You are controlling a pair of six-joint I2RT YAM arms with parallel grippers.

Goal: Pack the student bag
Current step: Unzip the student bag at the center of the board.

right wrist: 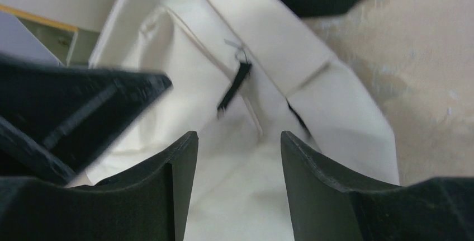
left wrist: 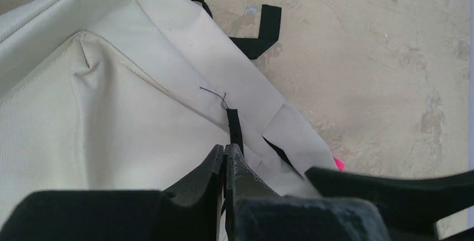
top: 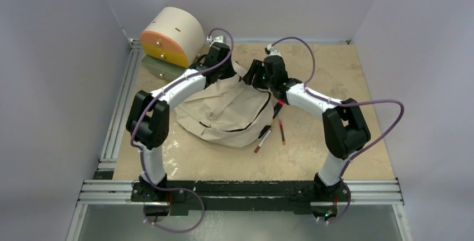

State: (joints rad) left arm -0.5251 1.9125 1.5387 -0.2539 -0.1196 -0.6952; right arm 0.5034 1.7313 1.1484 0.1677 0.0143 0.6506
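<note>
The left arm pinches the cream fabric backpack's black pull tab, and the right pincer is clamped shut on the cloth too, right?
No: the right wrist view shows the right end effector open, jaws apart above the cream fabric backpack, gripping nothing. The left end effector is shut near the black pull tab, not pinching it.

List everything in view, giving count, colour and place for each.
backpack: one, beige with black zips and straps, middle of the table
drawer unit: one, cream with an orange front, far left corner
marker: one, white with dark ends, on the table just right of the backpack
pen: one, reddish-brown, beside the marker
pink item: one, beside the backpack under the right arm, too hidden to identify
table: one, mottled beige top
left gripper: one, black, shut near the backpack's black tab
right gripper: one, black, open over the backpack's fabric
</note>
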